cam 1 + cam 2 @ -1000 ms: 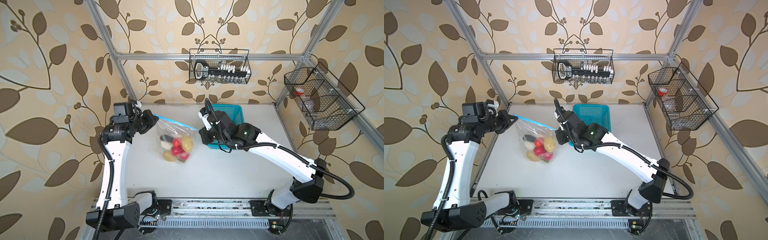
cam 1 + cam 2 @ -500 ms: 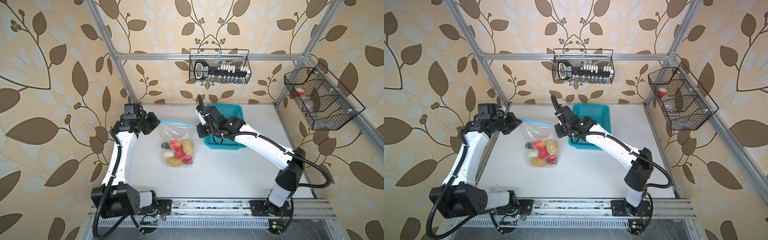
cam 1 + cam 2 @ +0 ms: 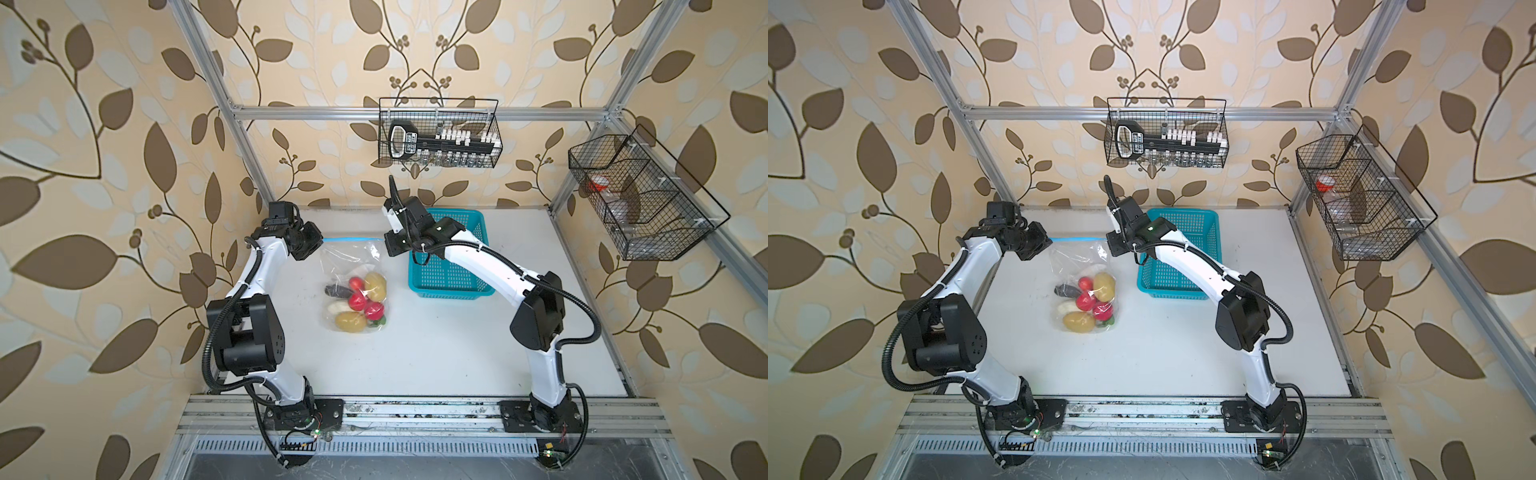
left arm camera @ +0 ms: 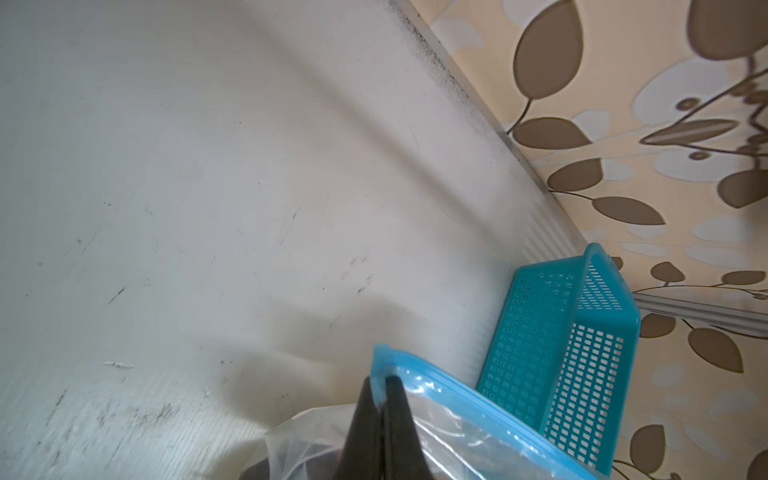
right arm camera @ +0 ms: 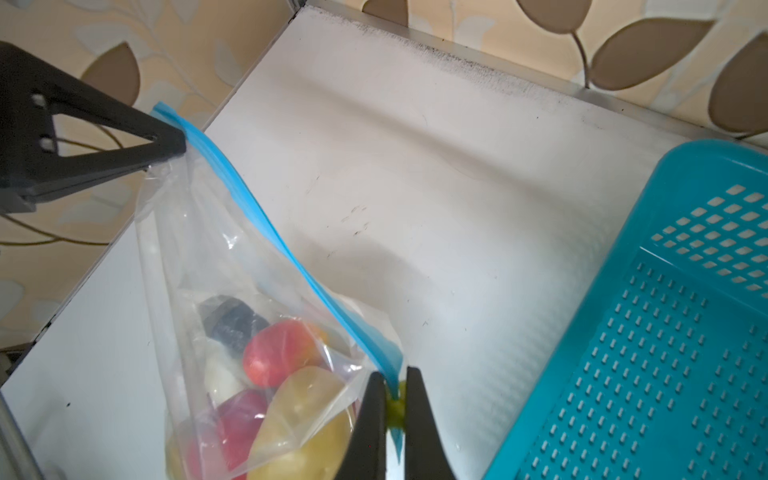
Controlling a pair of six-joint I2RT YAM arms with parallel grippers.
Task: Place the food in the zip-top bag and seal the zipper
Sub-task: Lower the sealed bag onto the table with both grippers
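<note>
Since all the food [image 3: 357,301] sits inside the zip-top bag [image 3: 353,257] and the basket [image 3: 453,291] looks empty, I judge loading done | zipper [image 3: 353,240] looks run shut, only release remains | left fingers [image 4: 401,419] pinched tight on its plain corner, right fingers [image 5: 372,424] clamped on the yellow slider [image 5: 395,409] | strip runs left-right between the arms above the surface [image 3: 436,353], bag bottom toward the front

You have bright, diffuse light in both top views; the white table [image 3: 457,353] carries only faint, soft shadows beside the turquoise basket [image 3: 451,291]. Straight lines bow far from the basket, toward the edges. In the wrist views, glints mark the zip-top bag [image 5: 199,249] beside the basket; nearest parts blur.
</note>
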